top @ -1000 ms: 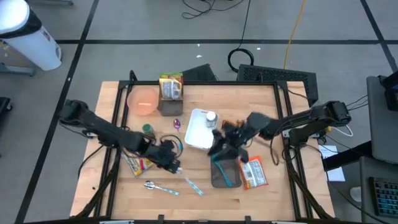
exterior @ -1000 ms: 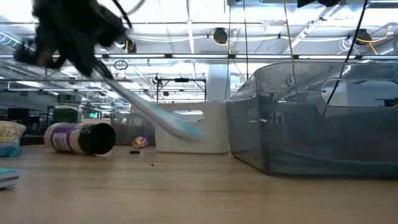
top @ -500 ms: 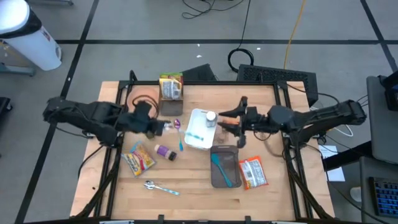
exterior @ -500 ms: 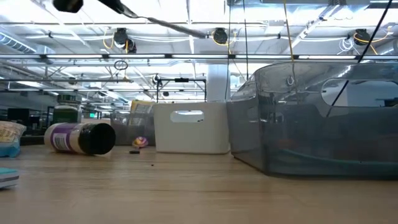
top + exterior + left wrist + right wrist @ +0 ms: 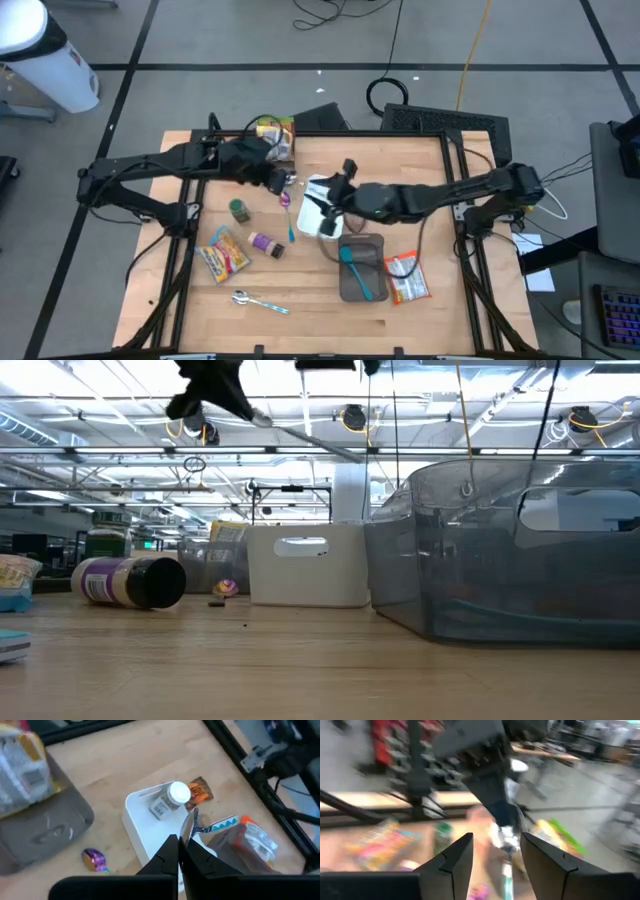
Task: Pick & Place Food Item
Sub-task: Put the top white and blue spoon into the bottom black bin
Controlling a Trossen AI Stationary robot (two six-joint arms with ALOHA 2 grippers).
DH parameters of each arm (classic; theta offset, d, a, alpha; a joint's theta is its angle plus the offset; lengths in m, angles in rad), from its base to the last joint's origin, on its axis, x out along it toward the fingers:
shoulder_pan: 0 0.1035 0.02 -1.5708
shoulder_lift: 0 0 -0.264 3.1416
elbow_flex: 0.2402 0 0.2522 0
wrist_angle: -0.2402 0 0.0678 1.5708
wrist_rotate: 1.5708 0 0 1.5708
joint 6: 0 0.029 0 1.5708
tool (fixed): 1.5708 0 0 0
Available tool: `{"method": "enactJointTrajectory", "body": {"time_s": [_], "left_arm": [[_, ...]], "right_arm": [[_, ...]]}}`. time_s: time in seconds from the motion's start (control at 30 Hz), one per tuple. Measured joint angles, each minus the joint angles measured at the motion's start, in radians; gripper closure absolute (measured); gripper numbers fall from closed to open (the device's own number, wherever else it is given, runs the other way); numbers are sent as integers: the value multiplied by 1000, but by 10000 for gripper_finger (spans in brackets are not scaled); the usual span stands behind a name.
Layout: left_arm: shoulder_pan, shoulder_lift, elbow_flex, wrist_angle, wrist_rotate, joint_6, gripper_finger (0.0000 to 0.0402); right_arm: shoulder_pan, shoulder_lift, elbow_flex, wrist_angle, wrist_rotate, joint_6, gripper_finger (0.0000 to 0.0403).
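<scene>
My left gripper (image 5: 281, 180) hangs above the table's far middle, shut on a metal utensil with a teal patterned handle (image 5: 220, 825). A purple spoon with a teal handle lies on the wood under it. My right gripper (image 5: 322, 198) reaches in level from the right over the white tray (image 5: 145, 827), open with nothing between its fingers (image 5: 455, 865). A white-capped bottle (image 5: 170, 800) lies in the tray. In the right wrist view, the utensil (image 5: 507, 875) hangs below my left gripper, just ahead of my right gripper. My left gripper pinches the utensil's bare metal end (image 5: 187, 832) between its two fingers. The fingers slant down from the table's left. The utensil (image 5: 310, 442) is lifted clear and slopes down away from the fingers, its teal handle end (image 5: 291, 228) free.
A grey bin with a snack bag (image 5: 275, 140) stands at the far edge. A green can (image 5: 239, 209), a purple jar (image 5: 265, 243), a snack bag (image 5: 222, 255) and a spoon (image 5: 255, 300) lie front left. A grey container (image 5: 360, 270) and an orange pack (image 5: 405, 278) lie front right.
My left gripper has risen from near the table's front and swung toward the far edge, turning, with the utensil lifted clear. My right gripper has gone from over the grey container toward the left over the white tray and tipped up to level.
</scene>
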Motion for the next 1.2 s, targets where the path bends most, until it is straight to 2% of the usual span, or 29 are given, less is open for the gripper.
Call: {"method": "enactJointTrajectory", "body": {"time_s": [0.17,0.5,0.8,1.03,1.2], "left_arm": [[68,-3,1,43,82,125,399],[133,-7,-1,64,188,234,399],[174,-8,-1,127,255,242,399],[177,-8,-1,133,260,225,399],[177,-8,-1,134,259,213,399]], "right_arm": [[-5,66,37,-18,133,-12,248],[-52,76,38,-130,133,145,248],[-49,76,38,-173,134,116,248],[-52,76,38,-182,137,115,248],[-52,76,38,-184,155,84,270]]}}
